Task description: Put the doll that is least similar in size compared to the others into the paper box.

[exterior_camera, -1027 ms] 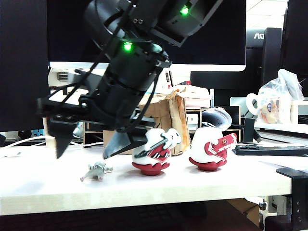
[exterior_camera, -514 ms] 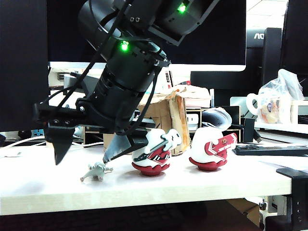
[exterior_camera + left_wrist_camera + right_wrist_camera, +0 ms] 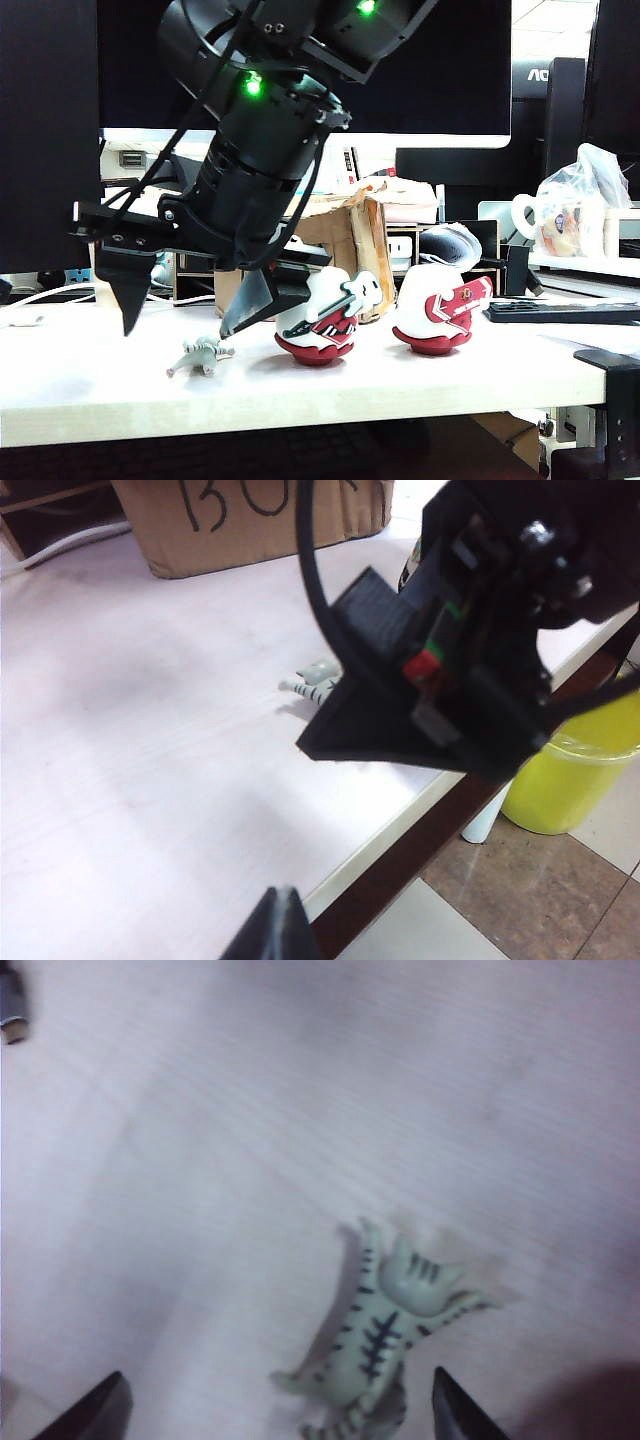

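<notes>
Lying flat on the white table, near the front edge: the doll, a small striped cat, long axis along the edge in the exterior view, limbs splayed. In the right wrist view, the doll belly-down, stripes plain. Straddled from above by the right gripper, jaws wide apart, holding nothing, one tip just at the doll; tilted more steeply than a second ago. Behind, the paper box; lettering legible only in the left wrist view. Beside the doll, two egg-shaped dolls. Left gripper: only one dark tip showing, shut on nothing.
</notes>
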